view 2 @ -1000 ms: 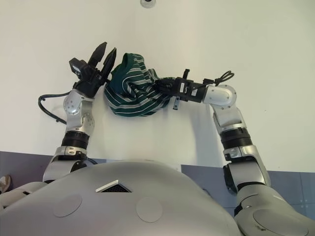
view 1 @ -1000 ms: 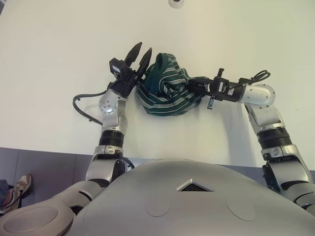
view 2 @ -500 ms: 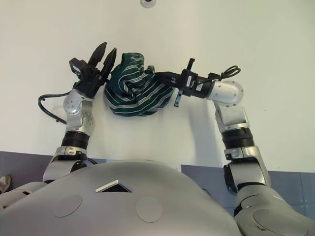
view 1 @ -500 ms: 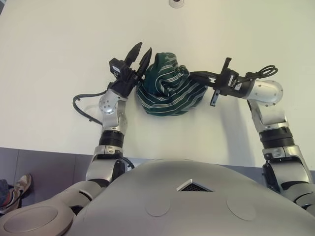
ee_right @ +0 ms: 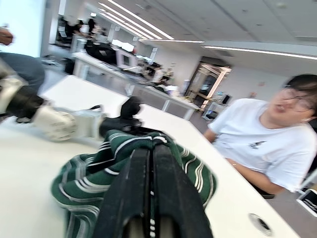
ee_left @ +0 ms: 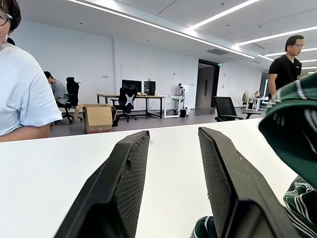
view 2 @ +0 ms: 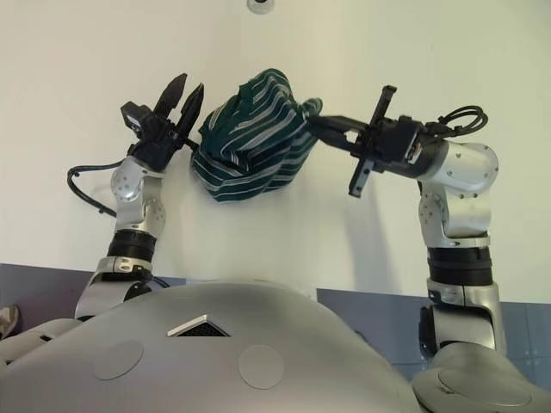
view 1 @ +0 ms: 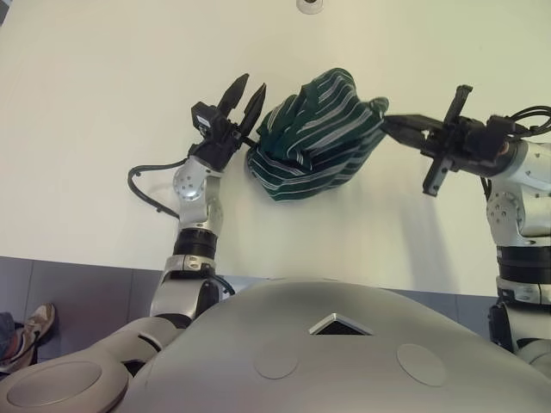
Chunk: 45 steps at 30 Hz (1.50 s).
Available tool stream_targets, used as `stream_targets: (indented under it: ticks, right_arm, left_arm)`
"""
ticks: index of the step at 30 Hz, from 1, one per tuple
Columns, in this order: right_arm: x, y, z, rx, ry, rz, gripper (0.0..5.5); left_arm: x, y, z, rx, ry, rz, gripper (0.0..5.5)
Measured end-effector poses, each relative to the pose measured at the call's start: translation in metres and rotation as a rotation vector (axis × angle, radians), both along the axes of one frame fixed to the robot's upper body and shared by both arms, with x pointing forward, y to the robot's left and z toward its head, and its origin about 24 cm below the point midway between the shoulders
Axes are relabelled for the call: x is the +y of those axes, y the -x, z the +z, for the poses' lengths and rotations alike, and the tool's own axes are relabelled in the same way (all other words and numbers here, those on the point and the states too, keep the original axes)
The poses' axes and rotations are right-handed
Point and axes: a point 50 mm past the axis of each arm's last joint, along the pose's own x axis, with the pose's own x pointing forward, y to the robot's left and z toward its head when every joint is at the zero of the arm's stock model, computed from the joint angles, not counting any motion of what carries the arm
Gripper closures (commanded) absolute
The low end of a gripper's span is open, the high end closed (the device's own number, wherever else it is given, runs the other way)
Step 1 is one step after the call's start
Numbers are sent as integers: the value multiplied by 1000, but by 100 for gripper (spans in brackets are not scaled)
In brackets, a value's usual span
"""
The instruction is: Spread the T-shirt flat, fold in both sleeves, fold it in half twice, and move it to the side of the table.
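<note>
Left hand (view 1: 249, 86) open, fingers upward; right hand (view 1: 393, 126) raised, seemingly pinched shut.

Both head eyes look steeply down from above and behind the arms onto the table (view 1: 86, 103). They share the left gripper (view 1: 251, 84), the right gripper (view 1: 392, 123) and the T-shirt (view 1: 318, 129) between them. Each wrist camera sits close behind its own gripper and looks out along it, low over the tabletop, with the T-shirt near its tips.
</note>
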Motion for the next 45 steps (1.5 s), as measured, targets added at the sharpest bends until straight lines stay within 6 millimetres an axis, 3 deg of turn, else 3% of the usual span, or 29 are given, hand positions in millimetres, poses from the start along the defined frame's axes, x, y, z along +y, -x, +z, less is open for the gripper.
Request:
stream_targets:
  ticks: [6, 11, 16, 17, 23, 27, 35, 38, 45]
  right_arm:
    - [-15, 34, -9, 56, 45, 175, 547]
    - [-30, 54, -15, 105, 38, 183, 547]
    - [-30, 67, -88, 310, 411, 170, 547]
    - [-26, 70, -94, 309, 438, 188, 547]
    - [-14, 58, -97, 193, 481, 176, 547]
    - [-12, 52, -97, 171, 466, 124, 479]
    - [-21, 62, -89, 222, 474, 162, 347]
    - [-25, 67, -84, 243, 446, 169, 343]
    - [-37, 55, -66, 180, 390, 121, 343]
  left_arm:
    - [1, 0, 0, 3, -1, 4, 369]
    - [0, 0, 0, 3, -1, 2, 369]
    - [0, 0, -1, 7, -2, 3, 369]
    - [1, 0, -1, 7, -2, 4, 369]
    - [1, 0, -2, 12, -3, 5, 369]
    - [0, -1, -2, 11, -1, 6, 369]
    - [0, -1, -2, 10, 1, 7, 369]
    - [1, -1, -2, 10, 0, 8, 369]
    - [2, -1, -2, 9, 0, 12, 369]
